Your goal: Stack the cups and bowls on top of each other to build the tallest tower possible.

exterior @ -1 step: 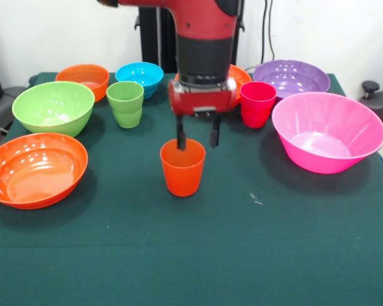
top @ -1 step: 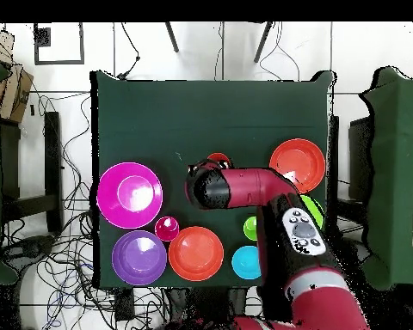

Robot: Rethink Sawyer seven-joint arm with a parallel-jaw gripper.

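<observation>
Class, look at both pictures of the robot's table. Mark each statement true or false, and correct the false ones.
1. The gripper hangs over the orange cup. True.
2. The green cup sits inside the green bowl. False: it stands on the cloth beside it.
3. The pink bowl is empty. True.
4. The red cup lies on its side. False: it stands upright.
5. Some cups are stacked. False: none are.

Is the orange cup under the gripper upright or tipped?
Upright: the orange cup stands on its narrow base, open rim up, below the open gripper.
</observation>
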